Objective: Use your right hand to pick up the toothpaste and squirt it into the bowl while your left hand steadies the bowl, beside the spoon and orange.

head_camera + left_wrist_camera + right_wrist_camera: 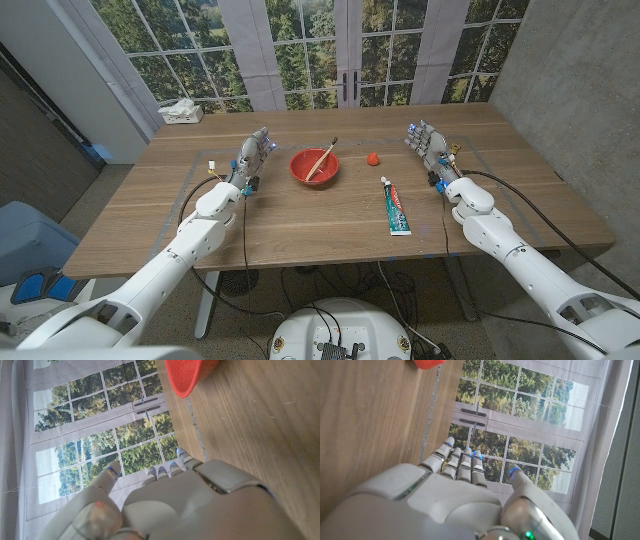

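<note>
While both hands waited empty with fingers extended, the left hand (252, 155) stood beside the red bowl (314, 166); the toothpaste (396, 208) lay on the counter (300, 215) near the right hand (428, 145).

My head camera looks down over the whole wooden table (300, 215) toward the far paned windows (300, 40). Both wrist cameras sit close behind their hands, rolled sideways, sharing those windows.
</note>
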You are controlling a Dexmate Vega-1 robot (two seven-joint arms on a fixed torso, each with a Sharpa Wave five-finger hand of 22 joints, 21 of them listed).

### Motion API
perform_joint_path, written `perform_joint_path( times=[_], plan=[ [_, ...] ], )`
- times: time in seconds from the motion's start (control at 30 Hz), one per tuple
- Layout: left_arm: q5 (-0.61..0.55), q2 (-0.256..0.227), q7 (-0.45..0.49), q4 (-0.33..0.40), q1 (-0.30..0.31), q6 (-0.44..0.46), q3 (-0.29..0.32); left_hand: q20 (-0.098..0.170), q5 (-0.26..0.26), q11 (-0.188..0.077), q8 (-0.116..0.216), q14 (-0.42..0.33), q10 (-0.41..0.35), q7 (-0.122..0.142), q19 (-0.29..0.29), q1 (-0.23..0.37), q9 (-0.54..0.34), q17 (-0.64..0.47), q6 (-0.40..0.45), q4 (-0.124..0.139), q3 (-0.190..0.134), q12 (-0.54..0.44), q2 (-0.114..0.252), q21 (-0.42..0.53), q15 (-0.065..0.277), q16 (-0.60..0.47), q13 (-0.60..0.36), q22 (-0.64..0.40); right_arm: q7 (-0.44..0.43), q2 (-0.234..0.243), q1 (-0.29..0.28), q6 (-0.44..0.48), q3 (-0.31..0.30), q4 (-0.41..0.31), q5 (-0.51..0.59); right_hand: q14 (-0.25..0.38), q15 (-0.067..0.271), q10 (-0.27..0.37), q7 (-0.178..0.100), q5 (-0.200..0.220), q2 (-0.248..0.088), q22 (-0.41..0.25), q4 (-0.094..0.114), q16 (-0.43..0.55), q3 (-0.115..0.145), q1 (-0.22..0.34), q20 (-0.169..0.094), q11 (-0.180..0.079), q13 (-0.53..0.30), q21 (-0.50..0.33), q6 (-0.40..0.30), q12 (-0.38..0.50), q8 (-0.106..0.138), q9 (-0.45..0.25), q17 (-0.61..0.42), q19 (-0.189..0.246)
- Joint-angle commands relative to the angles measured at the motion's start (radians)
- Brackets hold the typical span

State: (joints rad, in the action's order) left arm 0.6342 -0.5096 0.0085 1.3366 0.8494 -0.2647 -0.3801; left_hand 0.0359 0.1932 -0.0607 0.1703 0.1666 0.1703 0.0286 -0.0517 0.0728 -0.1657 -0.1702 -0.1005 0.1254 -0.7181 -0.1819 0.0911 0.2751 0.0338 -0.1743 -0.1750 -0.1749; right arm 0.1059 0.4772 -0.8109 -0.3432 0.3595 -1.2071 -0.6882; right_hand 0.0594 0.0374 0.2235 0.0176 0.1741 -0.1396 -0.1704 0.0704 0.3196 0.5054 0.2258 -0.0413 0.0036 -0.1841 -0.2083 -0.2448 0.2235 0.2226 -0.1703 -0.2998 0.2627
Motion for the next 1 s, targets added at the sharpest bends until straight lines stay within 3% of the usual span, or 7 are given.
perform_joint_path(
  times=[0.03,0.23,0.53,0.67,0.8,0.87,1.0],
  plan=[
    [-0.021,0.029,0.029,0.009,-0.017,0.017,-0.025,0.023,0.008,-0.002,0.007,0.023,0.020,0.001,-0.001,0.001,-0.005,-0.004,-0.006,0.000,-0.007,-0.006,0.075,0.005,0.022,-0.006,-0.003,-0.002,0.086,-0.018,0.007,-0.058,-0.014,0.112,-0.032,0.009,0.020,0.007,0.003,0.005,-0.036,-0.003,0.001,0.005,0.004,0.003,-0.017,0.002,-0.004,-0.006,-0.009,0.005,0.002,-0.005,-0.005,0.008],
    [-0.039,0.034,0.043,0.006,-0.025,0.016,-0.032,0.017,0.009,-0.007,0.009,0.014,0.013,0.007,0.005,0.001,-0.005,-0.003,-0.001,-0.003,-0.007,-0.009,0.075,0.004,0.023,-0.009,-0.003,-0.002,0.107,-0.030,0.022,-0.085,-0.015,0.152,-0.032,0.010,0.016,0.008,0.005,0.004,-0.035,-0.003,0.002,0.004,0.002,0.001,-0.016,0.003,-0.004,-0.005,-0.010,0.003,-0.002,-0.005,-0.005,0.007],
    [-0.146,0.011,0.118,0.047,-0.039,0.031,-0.060,-0.052,0.011,0.002,0.015,-0.062,-0.039,0.011,0.069,0.000,-0.006,0.000,0.020,-0.026,-0.001,-0.019,0.056,0.014,-0.002,-0.021,-0.002,-0.004,0.097,-0.037,0.020,-0.100,-0.017,0.168,-0.028,0.014,0.007,0.012,0.011,0.004,-0.027,-0.002,-0.006,0.003,-0.002,0.002,-0.010,0.004,-0.004,-0.003,-0.014,0.001,-0.007,-0.005,-0.003,0.008],
    [-0.198,0.006,0.152,0.059,-0.046,0.031,-0.073,-0.067,0.009,-0.001,0.022,-0.085,-0.057,0.020,0.093,0.000,-0.006,0.001,0.041,-0.038,0.002,-0.022,0.045,0.018,-0.007,-0.021,-0.002,-0.005,0.095,-0.037,0.016,-0.104,-0.019,0.172,-0.028,0.018,0.004,0.017,0.013,0.003,-0.026,-0.002,-0.009,0.003,-0.004,0.003,-0.006,0.006,-0.004,-0.003,-0.017,0.001,-0.009,-0.005,-0.001,0.011],
    [-0.234,0.005,0.179,0.072,-0.052,0.043,-0.082,-0.082,0.007,0.002,0.032,-0.128,-0.092,0.030,0.125,0.005,-0.008,0.003,0.088,-0.063,0.005,-0.027,0.034,0.023,-0.017,-0.022,-0.002,-0.006,0.096,-0.038,0.012,-0.110,-0.023,0.178,-0.031,0.026,-0.004,0.024,0.018,0.003,-0.025,-0.003,-0.014,0.005,-0.005,0.005,0.003,0.011,-0.004,-0.004,-0.025,0.001,-0.009,-0.005,0.000,0.017],
    [-0.250,0.004,0.190,0.078,-0.053,0.047,-0.086,-0.104,0.003,0.002,0.035,-0.168,-0.127,0.031,0.154,0.009,-0.009,0.002,0.117,-0.083,0.007,-0.033,0.026,0.028,-0.039,-0.024,-0.003,-0.008,0.093,-0.038,0.010,-0.114,-0.024,0.180,-0.030,0.029,-0.010,0.027,0.019,0.003,-0.022,-0.003,-0.018,0.005,-0.006,0.006,0.011,0.014,-0.004,-0.005,-0.027,0.000,-0.011,-0.005,0.002,0.021],
    [-0.277,0.001,0.212,0.098,-0.055,0.069,-0.092,-0.112,-0.003,0.009,0.038,-0.240,-0.187,0.027,0.199,0.018,-0.010,0.001,0.166,-0.124,0.012,-0.042,0.010,0.036,-0.047,-0.031,-0.004,-0.010,0.096,-0.037,0.008,-0.114,-0.027,0.184,-0.035,0.035,-0.015,0.033,0.022,0.002,-0.019,-0.003,-0.026,0.005,-0.006,0.010,0.015,0.018,-0.004,-0.006,-0.031,0.000,-0.013,-0.006,0.005,0.027]
  ],
)
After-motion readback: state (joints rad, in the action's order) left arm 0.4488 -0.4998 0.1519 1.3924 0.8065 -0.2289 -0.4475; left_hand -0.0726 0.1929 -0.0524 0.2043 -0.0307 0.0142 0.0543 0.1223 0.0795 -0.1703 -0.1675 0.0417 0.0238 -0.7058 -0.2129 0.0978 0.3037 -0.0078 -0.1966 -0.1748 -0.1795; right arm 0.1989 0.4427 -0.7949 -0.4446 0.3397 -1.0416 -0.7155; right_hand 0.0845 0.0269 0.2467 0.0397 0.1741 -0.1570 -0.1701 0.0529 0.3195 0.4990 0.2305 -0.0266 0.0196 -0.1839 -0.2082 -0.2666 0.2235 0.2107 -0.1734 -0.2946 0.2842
